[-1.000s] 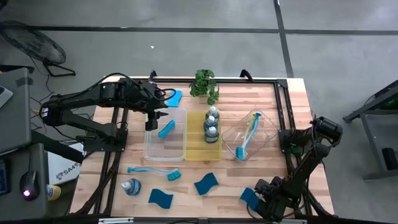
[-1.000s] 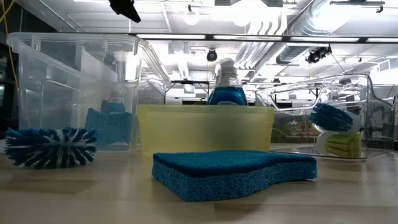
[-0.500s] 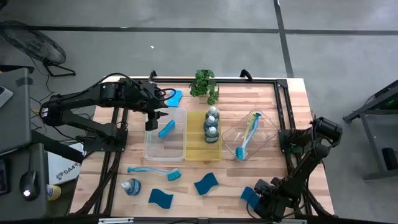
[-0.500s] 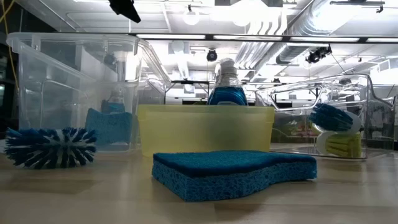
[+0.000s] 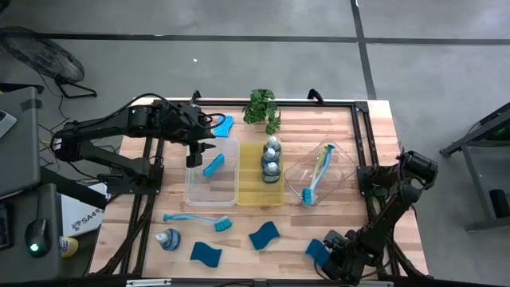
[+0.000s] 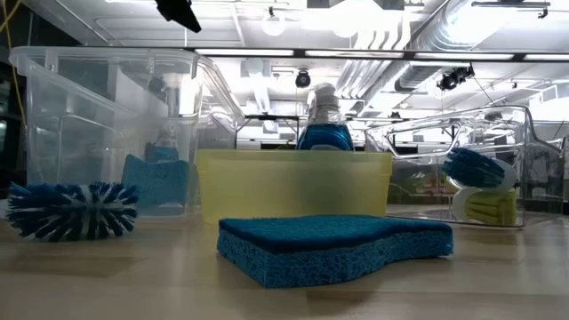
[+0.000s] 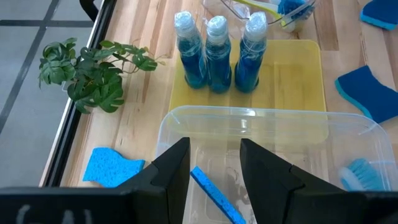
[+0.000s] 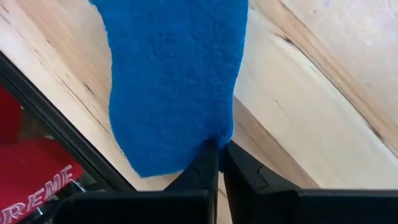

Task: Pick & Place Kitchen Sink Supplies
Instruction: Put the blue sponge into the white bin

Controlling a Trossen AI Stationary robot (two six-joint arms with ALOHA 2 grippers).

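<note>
My right gripper [image 8: 217, 152] is shut at the edge of a wavy blue sponge [image 5: 316, 250] that lies flat near the table's near right edge. Over the left clear tray [image 5: 211, 191] my left gripper [image 7: 214, 165] hangs open and holds nothing; a blue sponge [image 7: 214, 198] lies in the tray below it. Three soap bottles [image 7: 214, 53] stand in the yellow tray [image 5: 271, 191]. A blue brush [image 5: 199, 218], a standing bottle [image 5: 168, 237] and two more sponges [image 5: 206, 253] [image 5: 264, 235] rest on the near table. My right gripper nips the sponge's thin edge [image 8: 214, 138] at one end between its two fingertips [image 8: 205, 163]. The fingers come steeply from above. The rest of the sponge lies flat on the wood.
A tilted clear tray [image 5: 335, 159] at the right holds a yellow-green and blue brush [image 5: 316, 177]. A potted plant [image 5: 261, 108] and a light blue sponge [image 5: 223, 123] sit at the far edge. Black frame rails run along the table's sides and the near edge beside the right gripper.
My right gripper has turned a little in place over the sponge at the near right edge, and that sponge has shifted slightly toward the table's left. My left gripper has kept still.
</note>
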